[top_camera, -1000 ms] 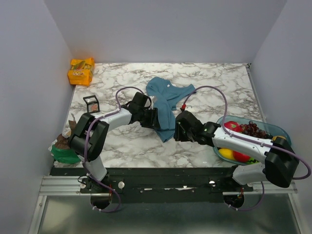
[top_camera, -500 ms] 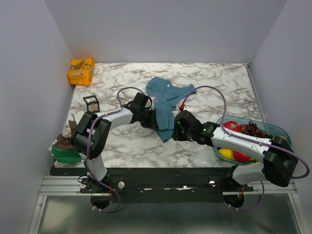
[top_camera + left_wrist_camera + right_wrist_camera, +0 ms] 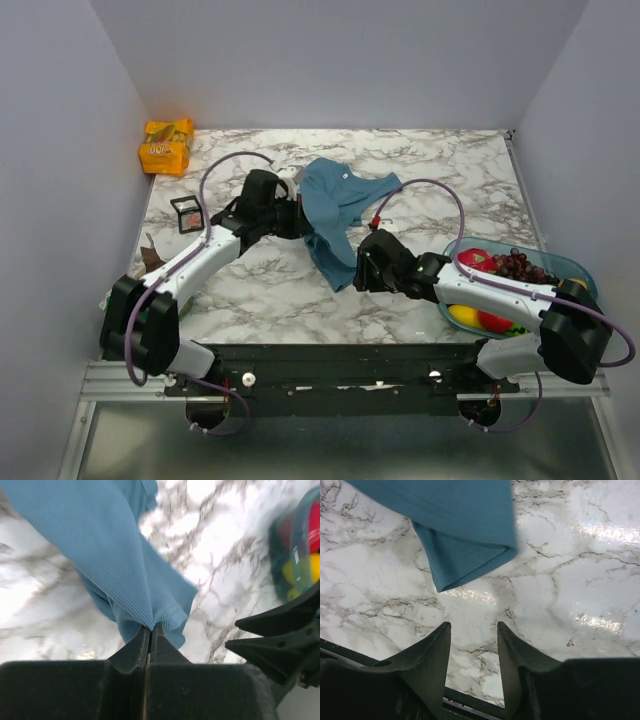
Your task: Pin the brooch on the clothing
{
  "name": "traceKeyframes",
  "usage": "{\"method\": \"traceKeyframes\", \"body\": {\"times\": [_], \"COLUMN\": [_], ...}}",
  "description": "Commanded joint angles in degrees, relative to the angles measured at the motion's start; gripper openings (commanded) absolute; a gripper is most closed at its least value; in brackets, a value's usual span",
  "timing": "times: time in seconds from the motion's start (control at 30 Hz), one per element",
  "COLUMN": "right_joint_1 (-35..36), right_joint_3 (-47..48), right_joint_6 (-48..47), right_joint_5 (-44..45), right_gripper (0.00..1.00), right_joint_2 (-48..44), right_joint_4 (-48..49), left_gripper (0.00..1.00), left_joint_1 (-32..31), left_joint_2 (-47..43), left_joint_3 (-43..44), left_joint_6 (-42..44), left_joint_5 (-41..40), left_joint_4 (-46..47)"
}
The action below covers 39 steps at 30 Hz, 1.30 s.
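Left gripper (image 3: 150,626) is clamped fully closed on a fold of the teal tank top (image 3: 100,545); the wrist view shows both fingertips pinching the ribbed fabric right by its stitched hem, and the cloth hangs from the pinch clear of the marble table (image 3: 210,545). From above, the left gripper (image 3: 291,216) sits at the garment's 9 o'clock edge. The tank top (image 3: 345,200) is mid-table, running from 12 o'clock, where its white neck label (image 3: 344,176) shows, down to a narrow end at 6 o'clock. Right gripper (image 3: 472,627) is released: jaws apart, nothing between them, bare marble under the gap. A hemmed corner of the tank top (image 3: 465,555) lies just past its fingertips at 12 o'clock in the wrist view, not touching. From above, the right gripper (image 3: 357,272) is at the garment's 6 o'clock end, beside the cloth. Right fingers (image 3: 275,640) also show in the left wrist view at 4 o'clock. Brooch is too small to pick out in any view. Also on the table: an orange snack pack (image 3: 166,146) at 10 o'clock, a small black-framed clear box (image 3: 187,212) at 9, a clear fruit tub (image 3: 560,262) at 4, and a green bag (image 3: 132,315) at 8.
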Motion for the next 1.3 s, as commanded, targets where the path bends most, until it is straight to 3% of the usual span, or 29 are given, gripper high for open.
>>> {"method": "traceKeyframes", "body": {"times": [0.0,0.1,0.23,0.5,0.97,1.03,1.1,1.17,1.27], "right_joint_1": [0.0,0.0,0.0,1.5,2.8,2.9,2.8,2.8,2.8], "right_joint_3": [1.1,3.5,6.2,12.0,17.1,17.7,18.0,18.5,18.5], "right_joint_6": [0.1,0.0,0.2,0.2,1.9,1.5,1.2,1.0,-0.2], "right_joint_5": [2.6,2.1,0.1,-3.7,-7.7,-8.1,-9.0,-9.2,-8.4], "right_gripper": [0.55,0.65,0.7,0.71,0.66,0.62,0.49,0.42,0.16], "right_joint_2": [0.6,3.8,8.5,16.4,26.9,27.4,27.8,28.1,27.0], "right_joint_4": [-0.7,-0.7,0.9,3.5,6.8,7.5,8.3,8.4,7.2], "left_gripper": [0.0,0.0,0.0,0.0,0.0,0.0,0.0,0.0,0.0], "left_joint_1": [5.0,5.9,6.0,6.0,6.0,5.9,5.9,5.9,6.0], "left_joint_2": [-7.3,-9.2,-10.0,-12.3,-13.8,-13.8,-13.9,-13.9,-14.0], "left_joint_3": [-0.8,0.6,1.8,2.7,2.7,2.7,2.7,2.7,2.7], "left_joint_6": [3.7,6.3,8.8,12.3,12.9,12.9,13.0,13.2,14.0], "left_joint_5": [-5.2,-9.7,-13.5,-25.2,-24.9,-25.0,-25.1,-25.6,-27.7], "left_joint_4": [-3.6,-6.6,-9.5,-12.6,-12.5,-12.5,-12.5,-12.5,-12.8]}}
